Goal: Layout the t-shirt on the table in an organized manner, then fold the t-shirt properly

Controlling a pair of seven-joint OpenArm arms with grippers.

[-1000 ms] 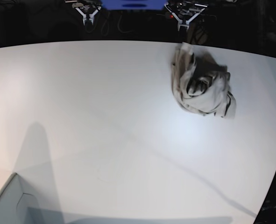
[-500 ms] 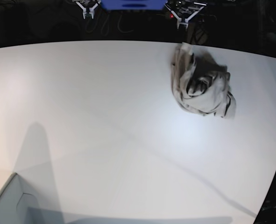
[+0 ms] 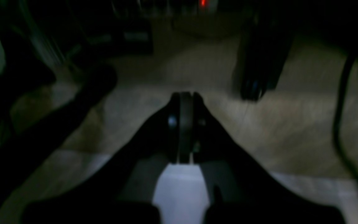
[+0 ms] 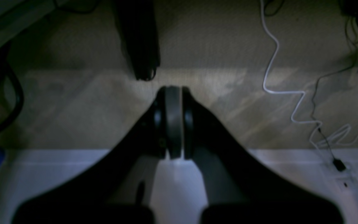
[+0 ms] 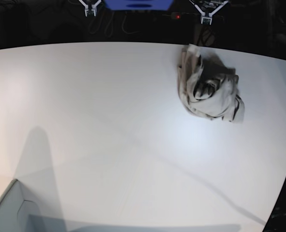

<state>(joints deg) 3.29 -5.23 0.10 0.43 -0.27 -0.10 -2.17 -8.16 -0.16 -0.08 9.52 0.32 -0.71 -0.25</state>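
Upper left of the base view: right hand clenched, empty, off the bench. Upper right: left hand clenched too, grasping nothing. Below it, near the far edge: t-shirt, crumpled soft beige-grey cloth, darker folds inside. Risk: pinching several bunched layers together, dragging the lump instead of spreading it on the smooth matte white surface.

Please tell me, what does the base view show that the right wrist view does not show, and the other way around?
Only the base view shows the t-shirt, lying crumpled in a heap near the far right of the table, the pale box corner at the bottom left, and the left gripper.

Only the right wrist view shows the carpeted floor beyond the table edge and a white cable lying on it.

Both show the white table and the right gripper, shut and holding nothing.
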